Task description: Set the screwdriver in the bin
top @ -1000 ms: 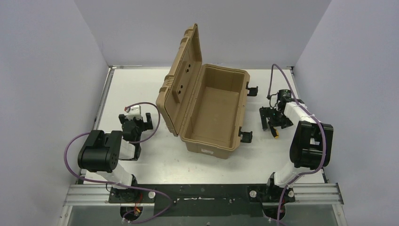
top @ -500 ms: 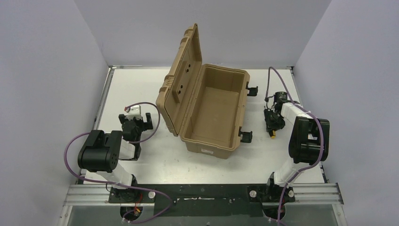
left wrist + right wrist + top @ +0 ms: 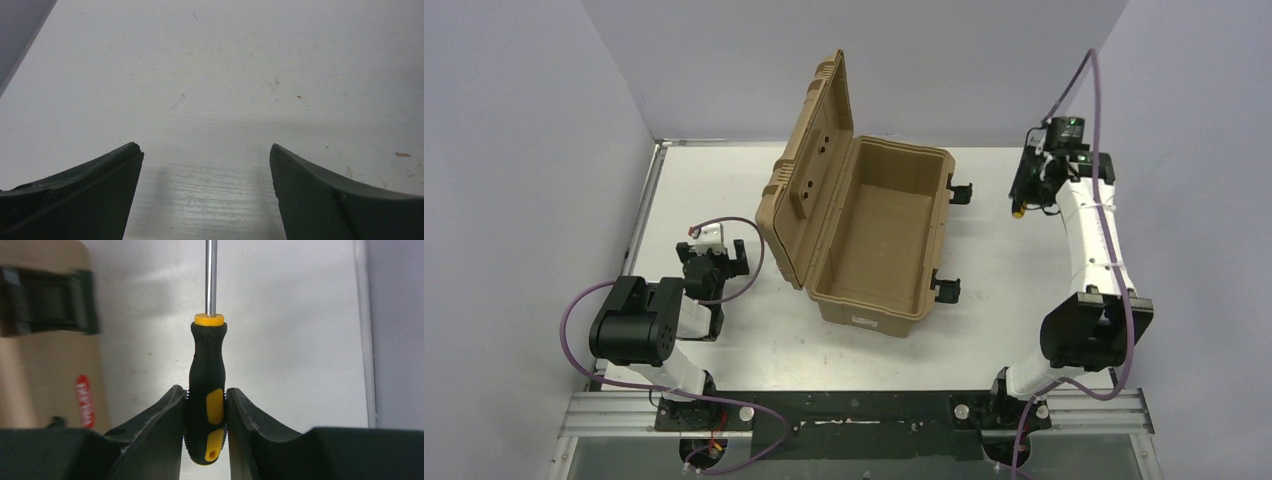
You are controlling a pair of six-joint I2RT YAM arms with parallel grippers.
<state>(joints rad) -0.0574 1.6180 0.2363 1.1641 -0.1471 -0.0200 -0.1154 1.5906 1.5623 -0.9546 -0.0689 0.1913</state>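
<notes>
My right gripper (image 3: 206, 392) is shut on the black-and-yellow handle of the screwdriver (image 3: 207, 370), whose silver shaft points away from the wrist camera. Seen from above, the right gripper (image 3: 1029, 195) hangs in the air at the far right of the table with the screwdriver (image 3: 1021, 209) in it, to the right of the bin (image 3: 894, 290). The tan bin stands mid-table with its ribbed lid (image 3: 809, 170) swung up on the left side. My left gripper (image 3: 714, 258) rests low on the table left of the bin, open, with only bare table between its fingers (image 3: 90, 190).
Two black latches (image 3: 962, 192) stick out of the bin's right wall toward the right arm. One latch (image 3: 50, 301) and a red label on the bin show at the left of the right wrist view. Grey walls close in the table on three sides.
The right gripper closed on the screwdriver on the table, then lifted it and carried it toward the far right corner as the arm stretched out. The left arm stayed still.
</notes>
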